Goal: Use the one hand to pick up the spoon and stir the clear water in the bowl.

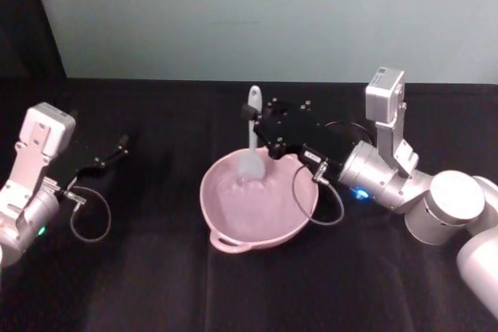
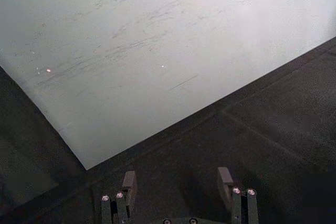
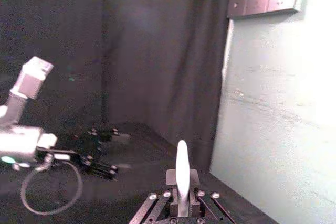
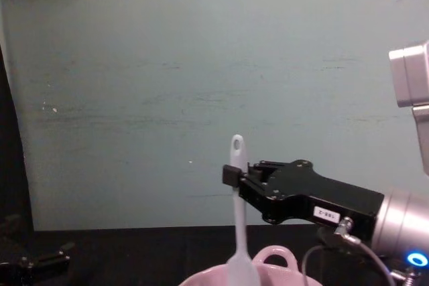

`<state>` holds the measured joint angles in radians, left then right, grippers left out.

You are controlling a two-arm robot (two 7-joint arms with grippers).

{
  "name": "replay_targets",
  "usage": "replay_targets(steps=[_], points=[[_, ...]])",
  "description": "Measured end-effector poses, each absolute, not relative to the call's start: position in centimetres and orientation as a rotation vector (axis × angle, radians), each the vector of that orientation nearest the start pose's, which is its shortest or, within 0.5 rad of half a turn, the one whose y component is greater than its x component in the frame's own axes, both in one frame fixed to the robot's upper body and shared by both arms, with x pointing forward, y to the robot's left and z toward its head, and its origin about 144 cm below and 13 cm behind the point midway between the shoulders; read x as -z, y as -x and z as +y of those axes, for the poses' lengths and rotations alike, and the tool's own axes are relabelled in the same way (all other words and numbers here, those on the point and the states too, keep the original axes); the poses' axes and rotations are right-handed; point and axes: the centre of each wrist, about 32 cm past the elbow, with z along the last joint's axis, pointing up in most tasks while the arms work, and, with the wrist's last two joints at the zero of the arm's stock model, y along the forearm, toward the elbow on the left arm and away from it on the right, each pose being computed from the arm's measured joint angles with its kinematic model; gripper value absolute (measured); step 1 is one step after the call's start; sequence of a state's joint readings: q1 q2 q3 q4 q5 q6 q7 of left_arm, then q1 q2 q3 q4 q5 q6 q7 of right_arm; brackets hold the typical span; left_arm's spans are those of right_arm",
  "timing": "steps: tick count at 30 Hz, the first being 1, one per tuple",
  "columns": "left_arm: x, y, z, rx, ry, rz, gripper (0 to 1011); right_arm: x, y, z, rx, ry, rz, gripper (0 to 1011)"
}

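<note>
1. Records right gripper [image 4: 232, 177] clenched on the handle of the white spoon [image 1: 250, 145], just under its end hole.
2. Finds the spoon upright, paddle head down inside the pale pink bowl [image 1: 208, 201], toward its far side.
3. Places the bowl mid black table [image 1: 156, 285], loop handle on the near rim.
4. Notes left gripper [image 2: 178, 182] released and empty, low at the left, well apart from the bowl.

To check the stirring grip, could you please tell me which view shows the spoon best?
The head view: the spoon appears whole, handle clamped in the right claw, head dipped in the bowl. The chest view shows it side-on, its head cut off below. The right wrist view shows the handle's end. The left claw sits aside, open.
</note>
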<state>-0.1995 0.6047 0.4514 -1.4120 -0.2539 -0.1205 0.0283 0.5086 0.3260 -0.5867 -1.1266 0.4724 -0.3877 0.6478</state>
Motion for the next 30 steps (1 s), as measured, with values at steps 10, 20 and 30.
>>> replay_targets(steps=[10, 20, 30], points=[[-114.0, -48.9, 31.0, -1.248, -0.304, -0.285, 1011, -117.0, -55.9, -24.3, 0.58, -0.054, -0.251, 116], [-114.0, -48.9, 31.0, -1.248, -0.304, -0.285, 1011, -117.6, -53.4, -25.2, 0.469, -0.048, -0.096, 116], [-114.0, -48.9, 31.0, -1.248, -0.305, -0.285, 1011, -116.6, -54.1, -22.3, 0.43, -0.101, 0.022, 116]])
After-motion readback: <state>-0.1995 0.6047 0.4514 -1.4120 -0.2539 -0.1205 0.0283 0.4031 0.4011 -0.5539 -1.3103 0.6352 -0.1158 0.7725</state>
